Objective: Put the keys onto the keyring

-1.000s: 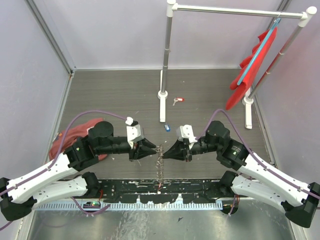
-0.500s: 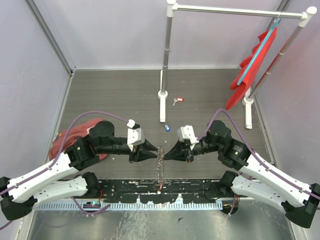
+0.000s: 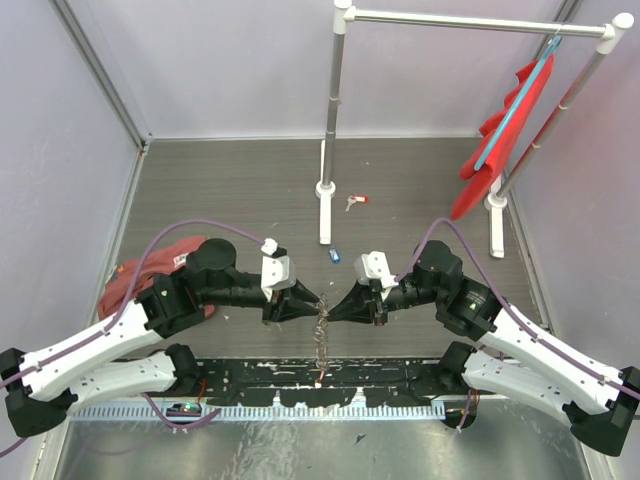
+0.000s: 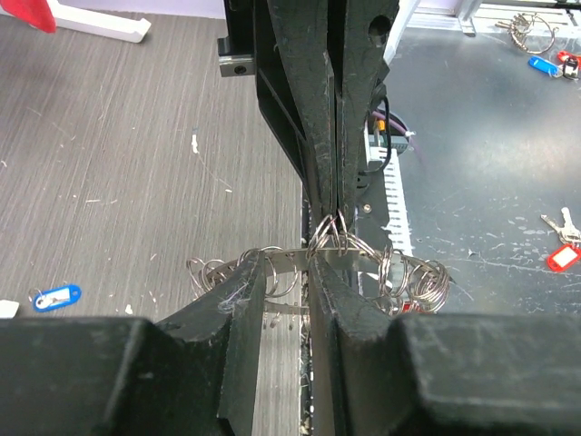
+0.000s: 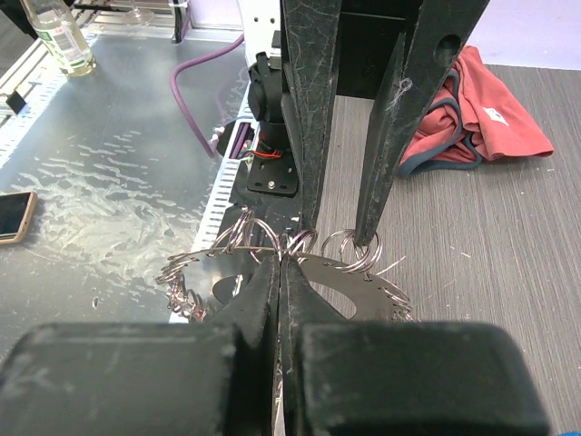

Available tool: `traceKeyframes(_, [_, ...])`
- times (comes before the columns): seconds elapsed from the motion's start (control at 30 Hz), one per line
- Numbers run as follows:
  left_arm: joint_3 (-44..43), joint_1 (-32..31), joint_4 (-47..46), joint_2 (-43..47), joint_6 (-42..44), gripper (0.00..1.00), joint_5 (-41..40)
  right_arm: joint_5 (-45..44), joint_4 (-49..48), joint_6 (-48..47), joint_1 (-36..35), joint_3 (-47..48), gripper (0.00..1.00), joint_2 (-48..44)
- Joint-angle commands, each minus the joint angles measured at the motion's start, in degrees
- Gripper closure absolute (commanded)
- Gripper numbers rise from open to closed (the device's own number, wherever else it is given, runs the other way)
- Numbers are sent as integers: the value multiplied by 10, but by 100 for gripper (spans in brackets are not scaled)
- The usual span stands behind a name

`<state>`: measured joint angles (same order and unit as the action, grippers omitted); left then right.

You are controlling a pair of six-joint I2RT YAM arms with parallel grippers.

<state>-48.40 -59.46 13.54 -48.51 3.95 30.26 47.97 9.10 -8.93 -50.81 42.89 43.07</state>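
Observation:
The keyring [image 3: 321, 330] is a flat silver ring plate with many small wire loops along its rim. It stands on edge between both grippers. My right gripper [image 3: 331, 308] is shut on its rim, as the right wrist view [image 5: 281, 263] shows. My left gripper [image 3: 313, 303] is open, with its fingers at the small loops on one side of the keyring's rim [image 4: 363, 259] in the left wrist view [image 4: 289, 268]. A blue-tagged key [image 3: 334, 255] and a red-tagged key [image 3: 355, 201] lie loose on the table behind. The blue key also shows in the left wrist view [image 4: 54, 296].
A red cloth [image 3: 140, 275] lies at the left behind my left arm. A white rack post [image 3: 328, 130] stands behind the keys, and a red garment [image 3: 510, 130] hangs at the right. More tagged keys [image 4: 558, 250] lie on the metal base plate.
My left gripper has moved slightly right, keeping its open fingers at the keyring's rim. My right gripper has held the keyring almost still.

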Motion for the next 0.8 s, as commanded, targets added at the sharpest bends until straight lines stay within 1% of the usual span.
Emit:
traceKeyframes(0.0, [-28, -1, -21, -6, 8, 68, 17, 13, -46, 0, -3, 33, 99, -8])
traceKeyframes(0.33, [-33, 0, -23, -16, 12, 71, 48, 13, -51, 4, -3, 30, 99, -9])
traceKeyframes(0.53, [-44, -1, -14, -36, 11, 72, 84, 12, -51, 5, -3, 29, 99, -10])
traceKeyframes(0.77, [-45, 0, -10, -44, 13, 74, 90, 10, -51, 5, -2, 29, 99, -11])
